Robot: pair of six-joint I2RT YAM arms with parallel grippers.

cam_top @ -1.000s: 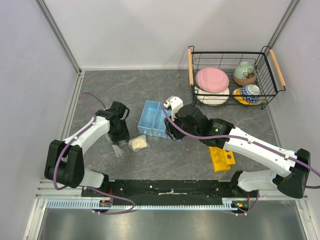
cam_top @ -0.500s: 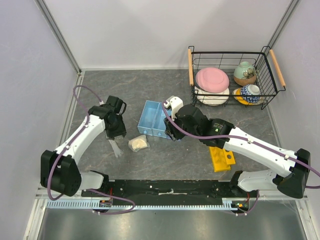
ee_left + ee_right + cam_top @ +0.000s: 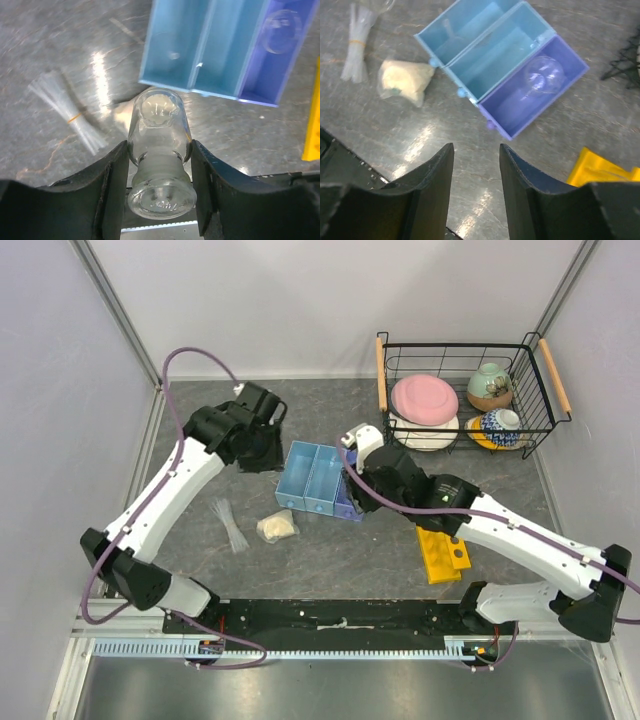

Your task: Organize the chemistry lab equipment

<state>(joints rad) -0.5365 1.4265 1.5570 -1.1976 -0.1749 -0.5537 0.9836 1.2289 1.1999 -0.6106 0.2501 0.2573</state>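
One glass vessel [image 3: 159, 125] | gripped by left end effector [image 3: 159, 150] | wrist-view only

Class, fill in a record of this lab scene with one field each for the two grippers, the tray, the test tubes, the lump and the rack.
left gripper: shut on a glass vessel, held off the table
right gripper: open, empty, above the table near the tray
tray: three compartments, with a round glass flask in the purple end one
test tubes: bundled, lying on the table
lump: cream, lying right of the test tubes
rack: yellow, partly hidden under the right arm
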